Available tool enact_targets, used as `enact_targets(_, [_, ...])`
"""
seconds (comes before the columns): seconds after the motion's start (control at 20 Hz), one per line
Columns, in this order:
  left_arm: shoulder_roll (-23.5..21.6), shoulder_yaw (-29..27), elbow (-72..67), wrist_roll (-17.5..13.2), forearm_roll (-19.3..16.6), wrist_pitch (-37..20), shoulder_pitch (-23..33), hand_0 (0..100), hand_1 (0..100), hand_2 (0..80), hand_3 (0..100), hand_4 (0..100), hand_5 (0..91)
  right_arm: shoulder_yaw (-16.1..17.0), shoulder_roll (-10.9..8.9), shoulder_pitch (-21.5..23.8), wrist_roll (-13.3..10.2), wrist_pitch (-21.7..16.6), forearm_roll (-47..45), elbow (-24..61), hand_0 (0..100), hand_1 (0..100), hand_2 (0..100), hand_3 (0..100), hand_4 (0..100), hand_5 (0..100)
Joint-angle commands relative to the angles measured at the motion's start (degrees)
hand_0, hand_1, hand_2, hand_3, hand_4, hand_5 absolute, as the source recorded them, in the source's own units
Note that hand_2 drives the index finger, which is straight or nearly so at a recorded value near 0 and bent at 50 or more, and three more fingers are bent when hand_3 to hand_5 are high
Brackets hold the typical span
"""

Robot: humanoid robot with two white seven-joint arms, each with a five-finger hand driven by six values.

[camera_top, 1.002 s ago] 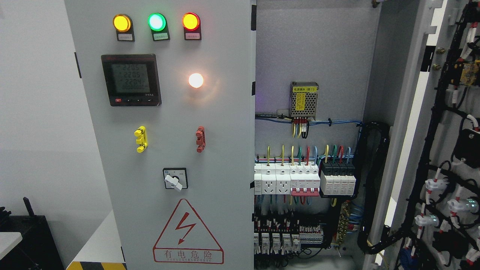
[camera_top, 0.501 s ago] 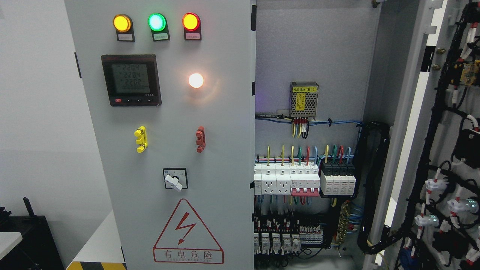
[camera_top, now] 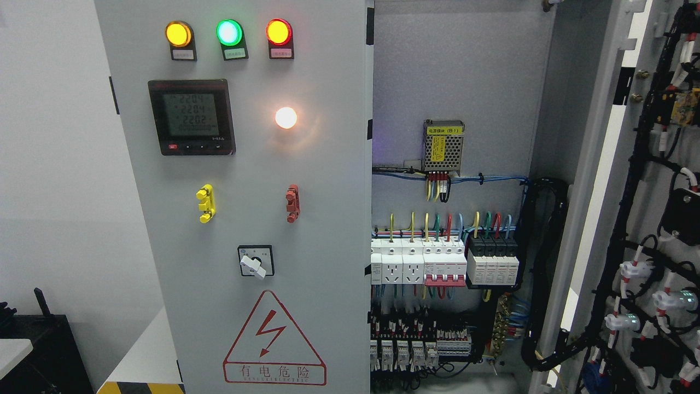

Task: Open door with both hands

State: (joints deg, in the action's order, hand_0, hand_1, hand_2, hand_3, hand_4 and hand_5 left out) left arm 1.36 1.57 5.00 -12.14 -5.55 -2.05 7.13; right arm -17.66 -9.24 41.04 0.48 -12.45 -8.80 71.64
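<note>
A grey electrical cabinet fills the head view. Its left door (camera_top: 328, 180) is shut and carries three lit lamps (camera_top: 229, 32), a digital meter (camera_top: 191, 116), a white lamp (camera_top: 285, 117), a yellow handle (camera_top: 205, 203), a red handle (camera_top: 292, 203), a rotary switch (camera_top: 255, 261) and a red warning triangle (camera_top: 273, 339). The right door (camera_top: 651, 219) stands swung open at the right, its wired inner side facing me. The cabinet's inside (camera_top: 454, 109) shows breakers (camera_top: 443, 262) and a power supply (camera_top: 443, 144). Neither of my hands is in view.
A black cable bundle (camera_top: 547, 273) runs down inside the right edge of the cabinet. A dark object (camera_top: 33, 345) sits at the lower left by a white wall. Yellow-black striped tape (camera_top: 139, 387) marks the floor at the cabinet's base.
Only the meter's digits have flickered. The doors have not moved.
</note>
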Motion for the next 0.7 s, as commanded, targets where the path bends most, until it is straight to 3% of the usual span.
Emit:
enact_targets(0.0, [0.8,-2.4,-1.8,-1.2,-0.2,0.2,0.0,0,0,0.0,0,3,0.0,-6.1,-8.95,5.4,0.4,-1.4,-0.1,25.5,0,0,0,0,0,0])
enact_targets(0.3, [0.8,-1.7,-1.8,-1.3,0.0,2.0,0.0,0,0,0.0,0,3,0.0,-9.7,-12.73,6.0,0.5,-5.5,-0.1,30.6,0,0,0,0,0,0])
enact_targets(0.65, [0.8,-1.7,-1.2,0.4,0.9,1.9,0.0,0,0,0.0,0,3,0.0,-12.8,-14.14,5.6,0.5,-8.4,-0.1,33.8,0,0,0,0,0,0])
